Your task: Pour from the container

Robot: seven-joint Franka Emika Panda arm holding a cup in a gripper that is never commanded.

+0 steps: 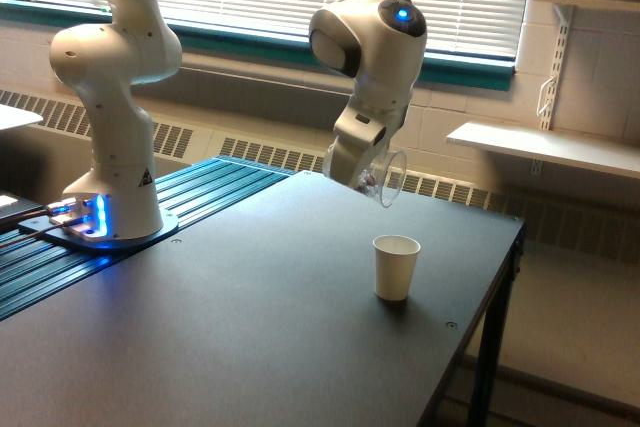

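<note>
- Over at the exterior view's left, the arm's white base (110,217) is standing on a ribbed blue platform (190,207), its blue lights glowing.
- Moving right, the gripper (352,159) is hanging above the dark table (250,327), clamping the container (380,178) by its side wall; the cup is lying tilted, its open rim pointing right and down, with reddish bits showing faintly inside.
- I am guessing the container is light, thin and slick, so it is likely flexing under the squeeze; a hold around the mid-wall, clear of the rim, looks right, and firm rather than hard, since it could buckle or slide.
- Further right and lower, the white paper cup (396,267) is sitting upright on the table, apart from the container and slightly right of its mouth.
- Nothing is visibly falling yet.
</note>
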